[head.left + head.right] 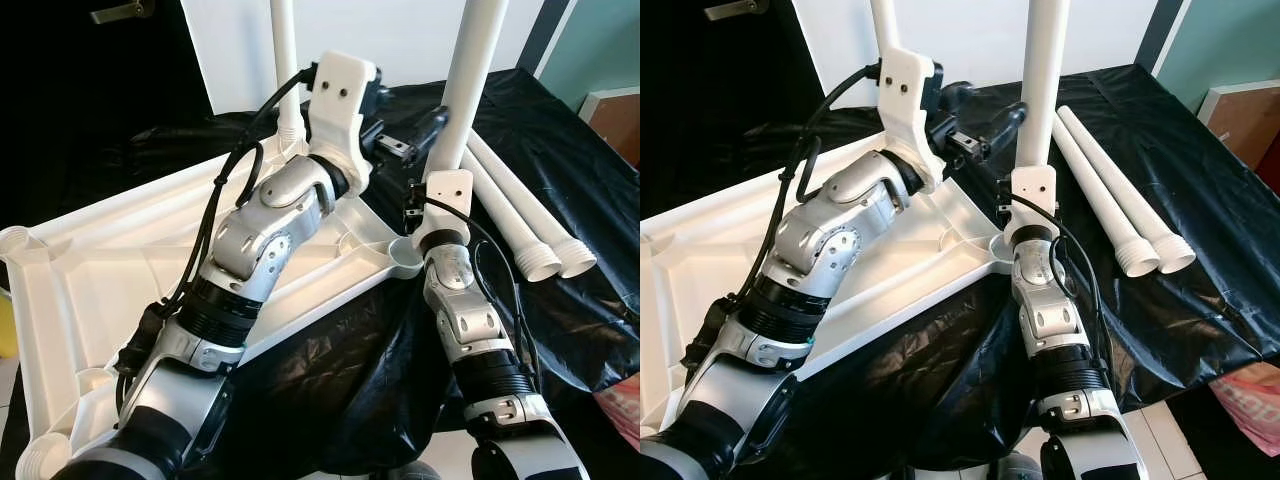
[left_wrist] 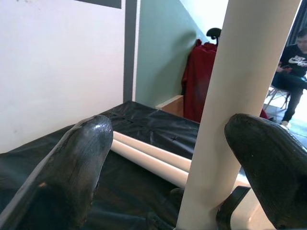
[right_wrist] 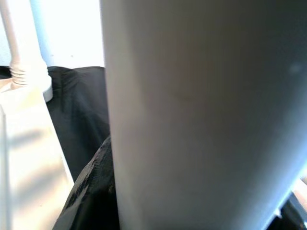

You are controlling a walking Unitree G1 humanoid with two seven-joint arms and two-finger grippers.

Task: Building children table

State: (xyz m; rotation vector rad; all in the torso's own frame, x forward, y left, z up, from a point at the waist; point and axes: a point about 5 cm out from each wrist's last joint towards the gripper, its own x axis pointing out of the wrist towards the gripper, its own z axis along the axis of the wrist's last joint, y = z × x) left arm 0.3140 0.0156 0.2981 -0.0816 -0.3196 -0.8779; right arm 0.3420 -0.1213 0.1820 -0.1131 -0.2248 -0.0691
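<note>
Fingers (image 2: 81, 163) of the left gripper (image 2: 172, 158) are open in front of upright table leg (image 2: 240, 96).

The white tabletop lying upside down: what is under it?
Under the white tabletop lies a black plastic sheet, crinkled and hanging over the front edge. What the sheet covers cannot be seen.

White legs (image 1: 1118, 202), white tabletop (image 1: 120, 270), black cloth (image 1: 1200, 200).

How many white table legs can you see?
4. Two legs are upright: one at the far corner of the upside-down tabletop, one held by the right gripper. Two lie side by side on the black cloth.
</note>
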